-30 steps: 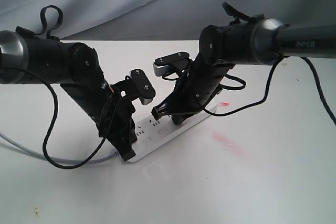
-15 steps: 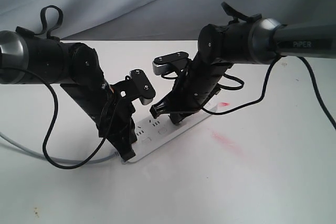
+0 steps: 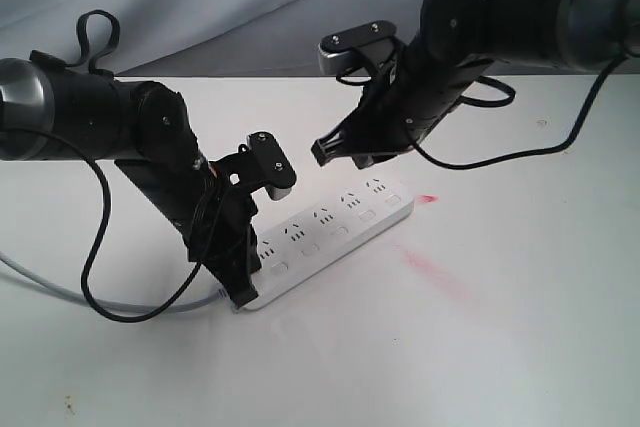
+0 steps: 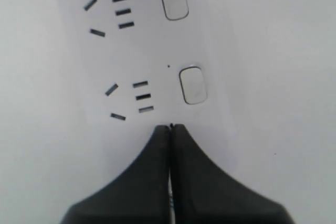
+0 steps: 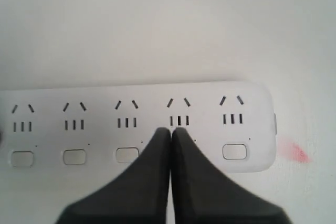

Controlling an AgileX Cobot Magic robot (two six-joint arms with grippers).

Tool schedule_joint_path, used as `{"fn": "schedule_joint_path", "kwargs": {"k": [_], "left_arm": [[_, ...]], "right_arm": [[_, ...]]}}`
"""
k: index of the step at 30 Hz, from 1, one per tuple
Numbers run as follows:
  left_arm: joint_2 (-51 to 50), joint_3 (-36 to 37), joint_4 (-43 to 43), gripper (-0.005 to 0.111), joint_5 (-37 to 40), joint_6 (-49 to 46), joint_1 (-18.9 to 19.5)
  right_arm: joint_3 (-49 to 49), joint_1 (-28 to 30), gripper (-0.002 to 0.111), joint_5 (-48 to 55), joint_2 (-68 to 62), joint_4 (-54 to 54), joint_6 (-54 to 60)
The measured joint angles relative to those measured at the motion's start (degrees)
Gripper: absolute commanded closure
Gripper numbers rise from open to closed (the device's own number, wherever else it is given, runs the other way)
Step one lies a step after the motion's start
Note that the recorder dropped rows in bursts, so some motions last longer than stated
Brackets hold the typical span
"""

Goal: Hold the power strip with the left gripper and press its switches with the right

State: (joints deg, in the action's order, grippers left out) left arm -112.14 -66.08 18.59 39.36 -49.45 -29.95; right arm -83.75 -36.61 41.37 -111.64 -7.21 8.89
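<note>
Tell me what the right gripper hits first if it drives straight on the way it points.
Probably the power strip, near its second-from-end socket group; the shut right gripper hangs above it, nothing between. Exact spot uncertain.

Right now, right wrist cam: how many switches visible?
4. Three switches in a row on one side of the right gripper, one beyond it near the power strip's rounded end. A fifth may hide behind the gripper.
</note>
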Motion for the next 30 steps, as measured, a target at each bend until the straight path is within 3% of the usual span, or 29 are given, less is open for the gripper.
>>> {"fn": "schedule_joint_path", "kwargs": {"k": [10, 17, 23, 30], "left_arm": [[0.0, 0.0, 0.8, 0.107, -0.24, 1.94, 0.0], [2.7, 0.76, 6.91, 0.107, -4.04, 2.69, 0.1], [14.85, 0.76, 8.95, 0.107, -8.52, 8.02, 0.98], [31.12, 4.23, 10.03, 0.107, -9.25, 12.69, 7.44]], "right_arm": [[0.94, 0.0, 0.108, -0.21, 0.39, 0.03, 0.0], [5.85, 0.0, 0.108, -2.77, 5.27, 1.09, -1.53], [11.16, 1.33, 0.108, -4.03, 17.06, 5.52, -8.0], [20.77, 6.36, 0.108, -4.42, 34.53, 6.59, -11.26]]}}
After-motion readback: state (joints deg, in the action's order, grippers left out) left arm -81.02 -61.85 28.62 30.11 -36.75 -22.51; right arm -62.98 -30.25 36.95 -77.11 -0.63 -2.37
